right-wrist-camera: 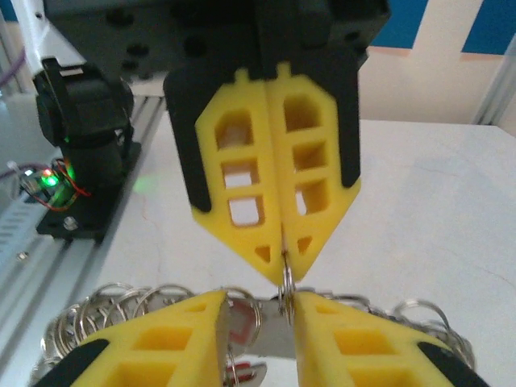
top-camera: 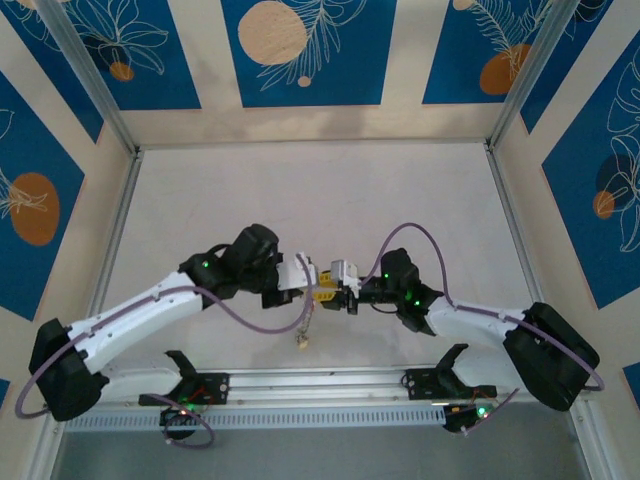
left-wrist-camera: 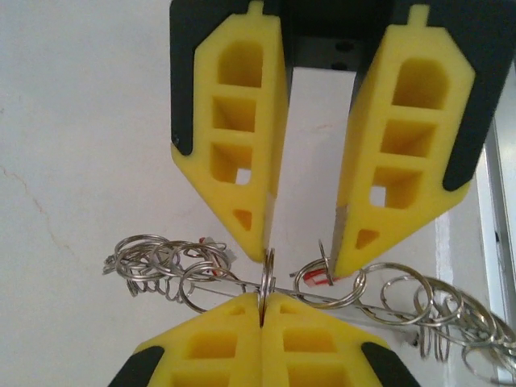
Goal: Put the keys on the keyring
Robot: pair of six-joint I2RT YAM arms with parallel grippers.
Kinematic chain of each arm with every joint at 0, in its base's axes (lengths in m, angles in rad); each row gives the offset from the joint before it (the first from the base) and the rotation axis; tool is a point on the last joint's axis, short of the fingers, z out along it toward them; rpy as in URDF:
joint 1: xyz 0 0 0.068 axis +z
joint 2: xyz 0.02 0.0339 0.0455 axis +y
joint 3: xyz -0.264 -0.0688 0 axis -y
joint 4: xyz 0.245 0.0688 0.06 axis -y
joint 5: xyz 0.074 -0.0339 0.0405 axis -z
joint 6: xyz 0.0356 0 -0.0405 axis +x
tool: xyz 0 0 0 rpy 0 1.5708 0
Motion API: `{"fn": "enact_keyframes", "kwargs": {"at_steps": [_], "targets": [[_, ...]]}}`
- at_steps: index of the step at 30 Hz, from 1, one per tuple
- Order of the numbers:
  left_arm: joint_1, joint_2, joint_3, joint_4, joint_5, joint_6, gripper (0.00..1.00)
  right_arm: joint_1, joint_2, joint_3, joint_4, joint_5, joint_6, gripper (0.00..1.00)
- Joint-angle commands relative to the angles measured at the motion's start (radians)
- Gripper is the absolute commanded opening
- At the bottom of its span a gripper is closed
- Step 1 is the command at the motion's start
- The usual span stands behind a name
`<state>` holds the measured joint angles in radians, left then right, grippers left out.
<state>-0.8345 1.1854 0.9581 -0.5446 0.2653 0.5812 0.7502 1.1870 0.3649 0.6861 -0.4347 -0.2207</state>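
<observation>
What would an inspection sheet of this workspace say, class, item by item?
Surface: pale table, matt.
Job's things: thin keyring wire strung with many small rings; a red tag among them.
Clutter: nothing seen.
Grippers: left gripper, jaws shut on a single ring; right gripper, jaws open, facing it.
Cables: purple cables loop off both arms.
Surroundings: blue-and-beige patterned walls, metal frame posts.

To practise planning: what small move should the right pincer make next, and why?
Probably close on the keyring: the right pincer stands open facing it, while the left pincer is shut on one small ring, leaving the wire unsteadied.
</observation>
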Motion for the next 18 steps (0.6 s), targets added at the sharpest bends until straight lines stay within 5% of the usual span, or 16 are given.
{"fn": "enact_keyframes", "kwargs": {"at_steps": [1,8,18], "targets": [[-0.005,0.051,0.118,-0.206,-0.036,0.084,0.0,-0.011,-0.017,0.004,-0.096,0.012,-0.042,0.31],[-0.078,0.207,0.307,-0.411,-0.125,0.157,0.0,-0.018,0.015,0.005,-0.039,0.017,0.018,0.33],[-0.097,0.253,0.392,-0.436,-0.103,0.155,0.0,-0.025,0.067,-0.019,0.09,-0.05,0.093,0.33]]}}
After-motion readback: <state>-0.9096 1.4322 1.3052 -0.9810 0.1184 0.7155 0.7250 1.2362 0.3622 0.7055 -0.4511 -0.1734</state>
